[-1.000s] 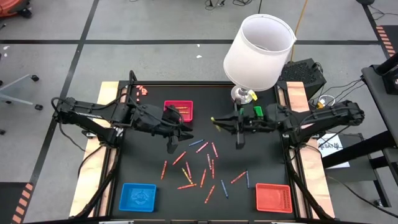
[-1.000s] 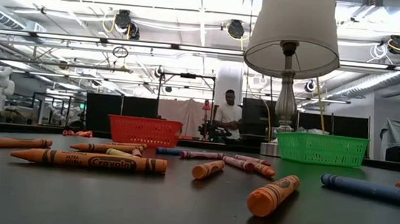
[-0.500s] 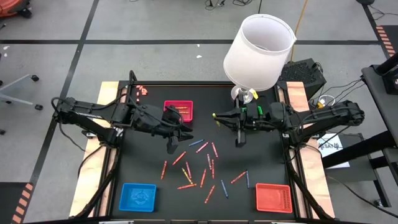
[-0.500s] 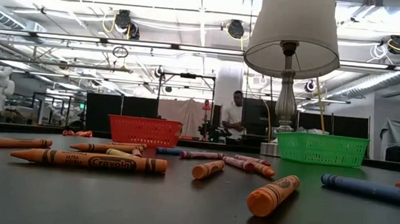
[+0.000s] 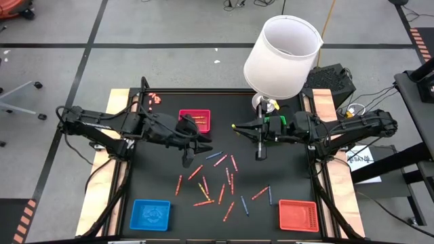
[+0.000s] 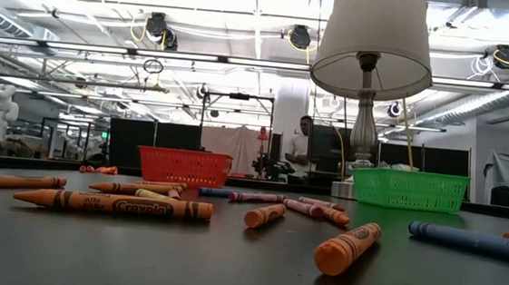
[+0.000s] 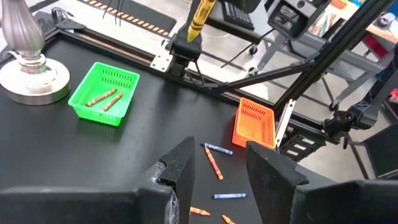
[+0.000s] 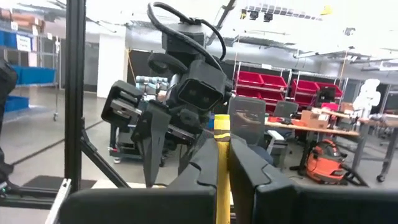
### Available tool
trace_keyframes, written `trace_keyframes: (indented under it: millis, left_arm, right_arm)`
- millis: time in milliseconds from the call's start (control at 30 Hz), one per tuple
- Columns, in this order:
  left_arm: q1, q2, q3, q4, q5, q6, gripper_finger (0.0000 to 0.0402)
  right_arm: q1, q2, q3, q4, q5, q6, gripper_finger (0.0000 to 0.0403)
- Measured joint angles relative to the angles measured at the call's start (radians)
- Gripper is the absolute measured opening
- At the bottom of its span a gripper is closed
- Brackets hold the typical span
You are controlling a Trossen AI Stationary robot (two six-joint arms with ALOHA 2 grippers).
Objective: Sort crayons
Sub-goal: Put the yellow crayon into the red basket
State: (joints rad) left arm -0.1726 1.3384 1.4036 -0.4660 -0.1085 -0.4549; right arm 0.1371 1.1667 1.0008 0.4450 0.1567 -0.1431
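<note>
1. Biggest thing first: your black worktop [image 5: 156, 183] has a lamp [image 5: 281, 51] at the far edge; a red tray [image 5: 194, 119] sits far-centre, a blue tray [image 5: 150, 213] and an orange tray [image 5: 298, 215] at the near corners, a green tray [image 7: 104, 93] by the lamp base.
2. Your left pincer [image 5: 193, 150] hovers beside the red tray; fingers parted, nothing in them.
3. Your right pincer [image 5: 260, 142] is over mid-worktop near the lamp; it's clamped on a yellow crayon [image 8: 222, 167] that stands upright between the fingers.
4. The loose crayons [image 5: 218, 183] lie scattered flat mid-worktop, between the two pincers and the near trays.
5. I'd guess they're light, stiff, round and waxy, so they'll roll and snap; pinch mid-length, across the wrapper, gently.
</note>
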Motion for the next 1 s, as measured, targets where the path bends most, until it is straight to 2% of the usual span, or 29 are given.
trace_keyframes:
  millis: [400,733,1000]
  left_arm:
    - [0.0,0.0,0.0,0.012,0.0,-0.002,0.0141]
    - [0.0,0.0,0.0,0.017,-0.005,-0.002,0.0141]
    - [0.0,0.0,0.0,0.017,-0.061,0.0,0.0141]
  right_arm:
    - [0.0,0.0,0.0,0.0,0.0,0.012,0.0002]
    - [0.0,0.0,0.0,0.0,-0.001,0.213,0.0002]
    - [0.0,0.0,0.0,0.0,-0.001,0.319,0.0002]
